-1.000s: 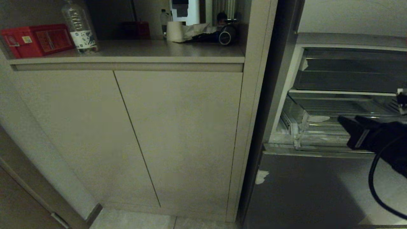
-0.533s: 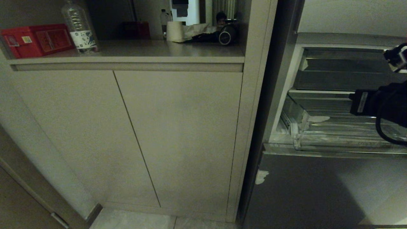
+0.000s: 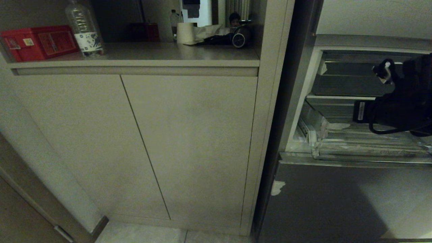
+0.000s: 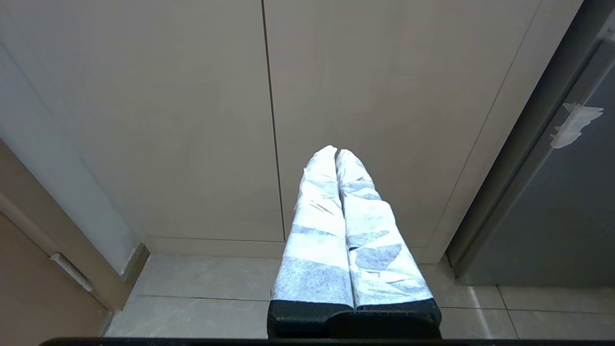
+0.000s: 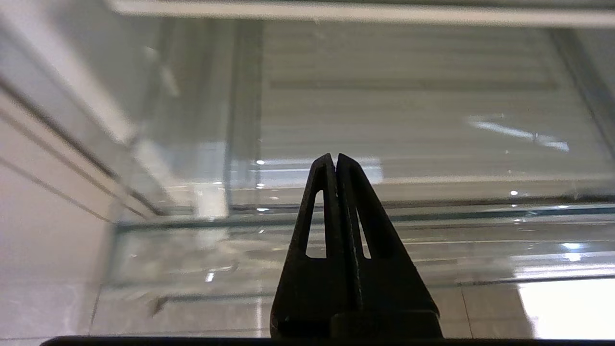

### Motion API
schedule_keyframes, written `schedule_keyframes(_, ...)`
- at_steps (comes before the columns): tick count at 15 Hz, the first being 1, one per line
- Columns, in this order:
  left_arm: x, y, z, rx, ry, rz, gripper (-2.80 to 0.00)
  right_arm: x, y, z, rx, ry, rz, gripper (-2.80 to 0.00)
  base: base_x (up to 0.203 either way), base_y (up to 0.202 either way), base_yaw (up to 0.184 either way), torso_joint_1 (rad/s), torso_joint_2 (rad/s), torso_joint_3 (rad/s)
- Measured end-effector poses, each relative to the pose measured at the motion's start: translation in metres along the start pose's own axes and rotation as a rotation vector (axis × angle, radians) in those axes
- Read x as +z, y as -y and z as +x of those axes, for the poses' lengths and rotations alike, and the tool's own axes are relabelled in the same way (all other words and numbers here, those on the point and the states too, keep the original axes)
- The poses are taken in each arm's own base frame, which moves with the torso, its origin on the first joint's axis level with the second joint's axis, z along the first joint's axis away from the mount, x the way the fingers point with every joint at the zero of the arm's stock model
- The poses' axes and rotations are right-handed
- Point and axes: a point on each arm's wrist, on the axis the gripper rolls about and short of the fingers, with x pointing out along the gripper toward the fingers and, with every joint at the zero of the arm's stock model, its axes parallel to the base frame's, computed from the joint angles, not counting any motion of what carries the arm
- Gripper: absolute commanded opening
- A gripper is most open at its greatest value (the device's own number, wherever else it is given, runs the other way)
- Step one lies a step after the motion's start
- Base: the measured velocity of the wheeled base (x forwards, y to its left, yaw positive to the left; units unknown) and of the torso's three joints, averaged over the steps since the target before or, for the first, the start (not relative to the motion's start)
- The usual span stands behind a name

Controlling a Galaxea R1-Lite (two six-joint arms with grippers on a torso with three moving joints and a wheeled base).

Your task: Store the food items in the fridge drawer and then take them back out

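- Right gripper [image 5: 336,161] is pinched together on nothing, hanging over the clear fridge drawer [image 3: 351,148] on the right.
- Left gripper [image 4: 335,153] is pressed together too, parked near the cabinet doors [image 4: 336,72].

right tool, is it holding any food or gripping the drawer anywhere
Nothing is held. The right tool is shut on itself, empty, over the clear fridge drawer. The left tool is shut and empty too, low beside the cabinet doors.

Right end effector [image 5: 335,161] closed, empty — arm extended; left end effector [image 4: 335,153] closed — pointing forward.
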Motion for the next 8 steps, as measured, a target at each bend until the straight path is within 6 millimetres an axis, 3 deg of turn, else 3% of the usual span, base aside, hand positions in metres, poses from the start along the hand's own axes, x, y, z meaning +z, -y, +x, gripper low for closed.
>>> schedule_keyframes(4, 0.000, 0.000, 0.000, 0.000, 0.000, 0.000, -2.80, -0.008, 0.002, 0.021, -0.016, -0.038, 0.000, -2.80, 0.000, 0.000, 0.000, 0.000, 0.00, 0.000)
schedule_keyframes(8, 0.000, 0.000, 0.000, 0.000, 0.000, 0.000, -2.80, -0.011, 0.004, 0.029, -0.029, -0.064, -0.005, -2.80, 0.000, 0.000, 0.000, 0.000, 0.00, 0.000)
